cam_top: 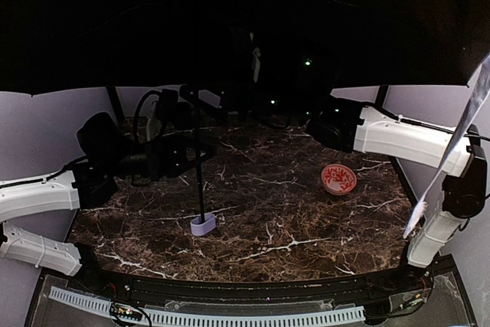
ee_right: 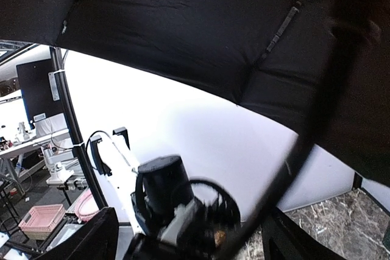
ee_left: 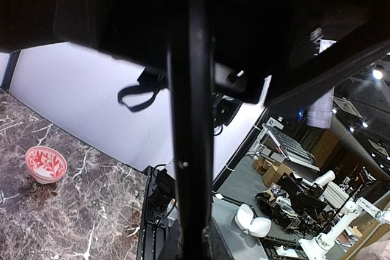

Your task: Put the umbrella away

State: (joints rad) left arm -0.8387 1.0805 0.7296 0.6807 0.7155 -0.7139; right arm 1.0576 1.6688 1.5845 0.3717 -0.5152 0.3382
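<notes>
The umbrella stands open, its black-lined canopy (cam_top: 245,21) roofing the whole scene, with a pale lavender edge (cam_top: 459,139) hanging at the right. Its thin black shaft (cam_top: 199,181) rises from the lavender handle (cam_top: 203,224), which hangs above the marble table (cam_top: 276,243). My left gripper (cam_top: 193,151) is shut on the shaft (ee_left: 192,120), which runs up from between its fingers (ee_left: 183,245). My right gripper (cam_top: 323,124) is open under the canopy (ee_right: 201,28), fingers (ee_right: 91,235) wide apart. A blurred thin black umbrella rod (ee_right: 304,144) slants past them.
A red-patterned bowl (cam_top: 338,178) sits on the table at the right, also in the left wrist view (ee_left: 46,164). Cables and black posts stand along the back edge (cam_top: 153,112). White walls close in both sides.
</notes>
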